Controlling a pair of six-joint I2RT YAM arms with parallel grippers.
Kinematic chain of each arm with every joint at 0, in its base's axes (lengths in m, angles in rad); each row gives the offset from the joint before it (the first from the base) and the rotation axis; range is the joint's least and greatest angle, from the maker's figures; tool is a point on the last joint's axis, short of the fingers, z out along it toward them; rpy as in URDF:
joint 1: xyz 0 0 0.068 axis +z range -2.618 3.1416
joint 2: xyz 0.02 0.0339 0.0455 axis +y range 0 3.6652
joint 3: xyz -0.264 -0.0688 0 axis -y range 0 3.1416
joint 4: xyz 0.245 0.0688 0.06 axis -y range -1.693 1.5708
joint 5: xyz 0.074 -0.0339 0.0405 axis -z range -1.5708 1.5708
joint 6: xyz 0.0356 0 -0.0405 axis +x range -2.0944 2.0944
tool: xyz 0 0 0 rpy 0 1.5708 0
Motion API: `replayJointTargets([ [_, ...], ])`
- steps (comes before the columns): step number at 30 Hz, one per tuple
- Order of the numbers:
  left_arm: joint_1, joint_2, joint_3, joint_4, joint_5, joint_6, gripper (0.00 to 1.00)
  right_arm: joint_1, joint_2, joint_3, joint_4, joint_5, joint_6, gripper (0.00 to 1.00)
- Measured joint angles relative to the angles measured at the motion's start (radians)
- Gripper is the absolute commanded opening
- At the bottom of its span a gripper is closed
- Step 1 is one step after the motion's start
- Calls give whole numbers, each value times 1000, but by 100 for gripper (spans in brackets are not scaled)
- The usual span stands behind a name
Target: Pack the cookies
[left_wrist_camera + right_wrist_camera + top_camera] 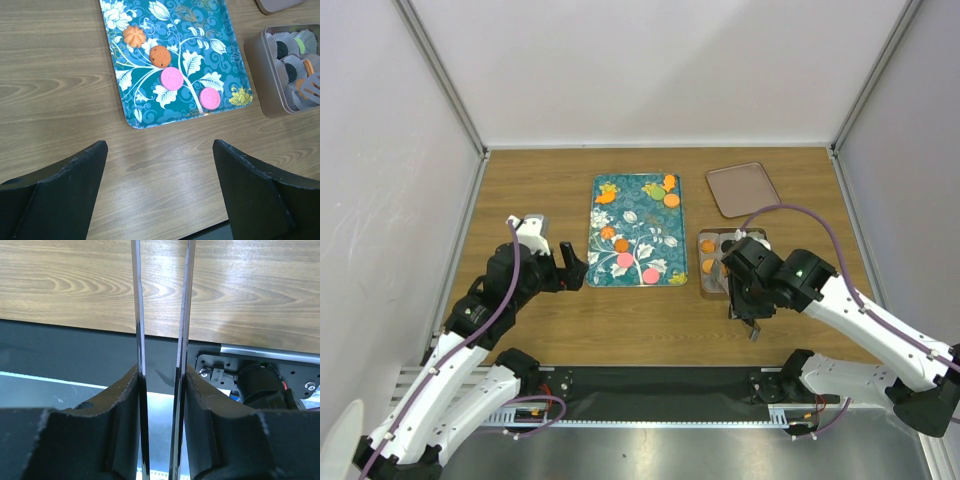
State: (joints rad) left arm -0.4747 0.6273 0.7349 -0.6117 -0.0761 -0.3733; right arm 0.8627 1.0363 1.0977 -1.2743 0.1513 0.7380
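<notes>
— Left end effector (159,150) hangs wide open and empty over the counter (55,100). Where are the cookies (172,78)?
— Straight ahead and slightly right, loose on the teal tray (145,100), whose long side runs away from the arms. Others sit in paper cups (290,67) inside the metal tin (260,75).
— And the right end effector (161,375)?
— Clamped on thin metal tongs (136,300), wrist tipped toward the counter's near edge, just beside the tin. The left arm looks nearer the tray, its forearm reaching low and forward.
</notes>
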Motion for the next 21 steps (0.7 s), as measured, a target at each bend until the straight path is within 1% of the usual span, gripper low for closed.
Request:
replayJointTargets([
  [9, 0, 2, 0, 0, 0, 0, 93, 0, 18, -52, 39, -23, -10, 32],
  [21, 0, 3, 0, 0, 0, 0, 93, 0, 19, -71, 56, -36, -17, 34],
])
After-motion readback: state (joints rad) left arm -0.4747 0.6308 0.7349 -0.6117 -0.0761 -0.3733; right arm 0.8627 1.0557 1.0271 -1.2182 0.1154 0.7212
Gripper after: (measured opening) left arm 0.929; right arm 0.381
